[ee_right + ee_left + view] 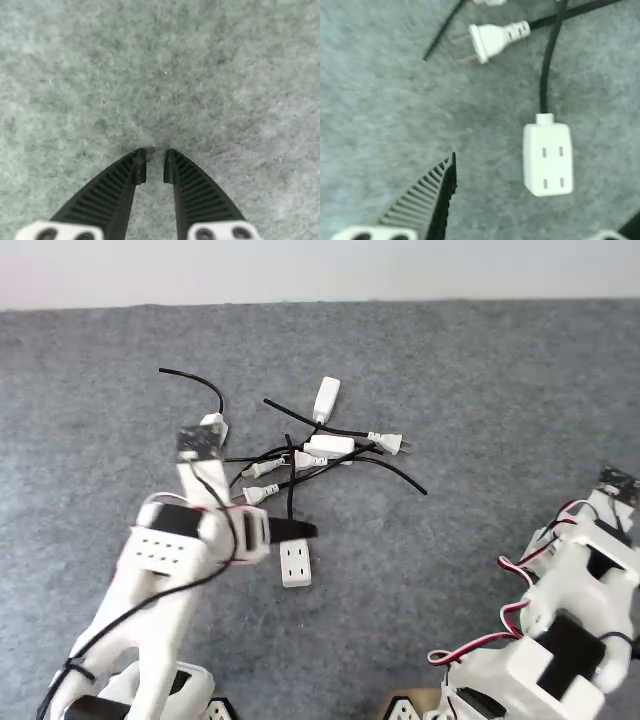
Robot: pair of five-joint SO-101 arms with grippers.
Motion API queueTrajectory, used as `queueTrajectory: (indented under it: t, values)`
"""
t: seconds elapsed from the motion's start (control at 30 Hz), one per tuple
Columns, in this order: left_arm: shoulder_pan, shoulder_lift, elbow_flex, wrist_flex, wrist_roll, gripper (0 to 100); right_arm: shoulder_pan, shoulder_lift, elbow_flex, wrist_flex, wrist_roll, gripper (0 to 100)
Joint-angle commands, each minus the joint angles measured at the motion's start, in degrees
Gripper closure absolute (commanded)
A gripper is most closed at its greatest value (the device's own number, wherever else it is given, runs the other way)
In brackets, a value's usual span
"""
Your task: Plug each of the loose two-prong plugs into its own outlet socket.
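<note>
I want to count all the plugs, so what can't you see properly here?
High view: the left arm covers part of a white cord end; plug or socket, unclear.
High view: black cords cross, hiding which plug owns which.
Left wrist view: the frame edge cuts off a white piece.

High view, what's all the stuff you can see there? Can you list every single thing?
outlet sockets: at least three, white, one close to the left arm, the others farther back in the tangle
plugs: at least three, white, two-prong, among the cords in the middle
cords: several, black, tangled in the middle
carpet: one, grey, covering the table
wall: one, white, a strip at the back
left arm: one, white, near edge
right arm: one, white, near edge
left pincer: one, black, open, over the nearest socket
right pincer: one, black, shut, over carpet
</note>
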Motion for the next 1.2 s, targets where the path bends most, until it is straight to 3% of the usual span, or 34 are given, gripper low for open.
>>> queueTrajectory:
  t: [0.0,0.07,0.17,0.23,0.4,0.63,0.83,0.97,1.17]
  values:
    - [-7.4,-0.6,-5.5,2.5,-1.6,48,-4.0,-1.8,-2.3,0.8,0.3,94.0]
    - [-11.7,-0.6,-7.0,4.7,-4.7,48,-6.3,-3.9,-2.7,3.3,0.3,94.0]
    - [-18.8,-0.6,-7.5,6.9,-17.0,48,-11.6,-9.6,-2.5,6.4,0.2,94.1]
    - [-24.0,-0.5,-7.3,6.2,-20.8,48,-15.1,-14.2,-2.5,8.8,0.1,94.1]
    - [-33.0,0.0,-1.7,-1.0,-19.9,48,-23.1,-26.1,-2.5,10.9,-7.8,93.8]
    - [-34.4,0.0,3.3,-3.7,-20.3,48,-32.0,-35.6,-3.7,10.4,-19.2,93.6]
    - [-36.0,0.0,3.6,-3.8,-20.0,48,-39.2,-35.9,-8.9,10.2,-30.3,93.5]
    - [-39.5,0.1,3.7,-6.1,-19.9,48,-45.0,-35.8,-9.2,7.3,-38.7,86.6]
    - [-40.1,0.1,4.7,-6.6,-20.2,48,-49.3,-29.3,-9.6,-0.7,-42.5,83.3]
